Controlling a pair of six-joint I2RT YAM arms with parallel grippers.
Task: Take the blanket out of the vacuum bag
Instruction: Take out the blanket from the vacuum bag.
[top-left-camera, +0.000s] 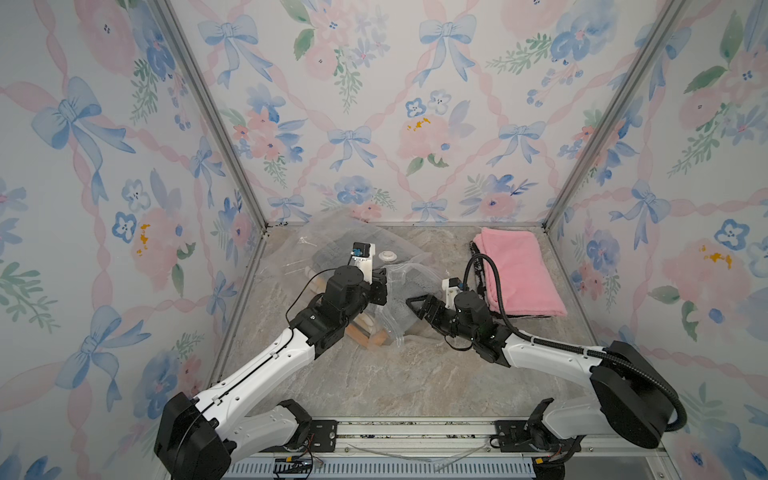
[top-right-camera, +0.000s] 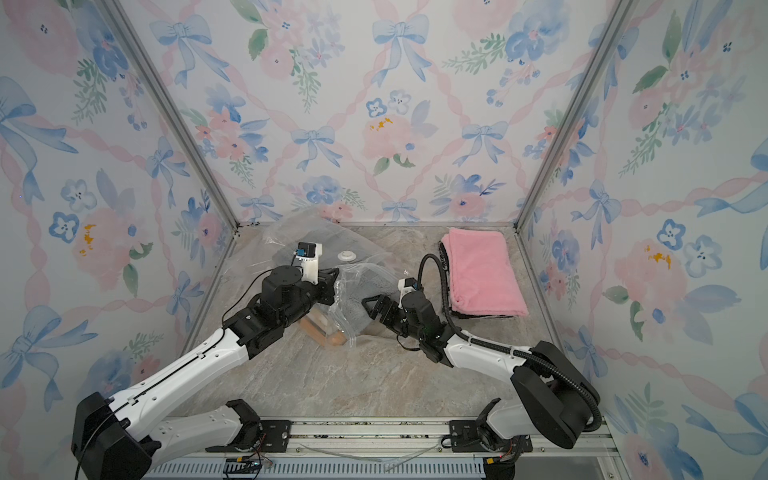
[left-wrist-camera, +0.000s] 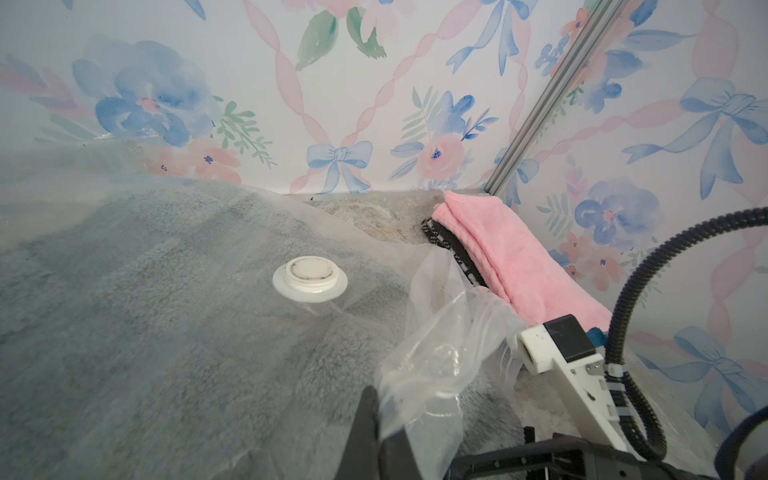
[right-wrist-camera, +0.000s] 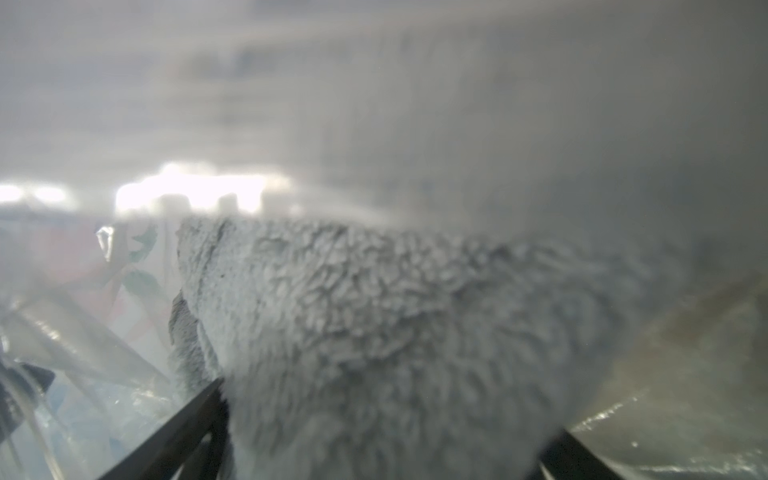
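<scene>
- The vacuum bag (top-left-camera: 328, 235) is lying crumpled around its white valve cap (top-left-camera: 387, 254), and the grey blanket (left-wrist-camera: 166, 324) is sitting inside it, beneath the cap.
- The left gripper (top-left-camera: 381, 286) is hovering just in front of the cap, clenched on a crinkled flap of the bag's plastic at the mouth.
- The right gripper (top-left-camera: 415, 307) is sitting farther from the cap, on the side of the pink towel (top-left-camera: 519, 274), fingers spread wide and straddling the blanket's fleecy edge without squeezing it.
- The blanket is stretching from those spread fingers toward the cap, so the right arm is looking better placed to close and draw it away from the cap.
</scene>
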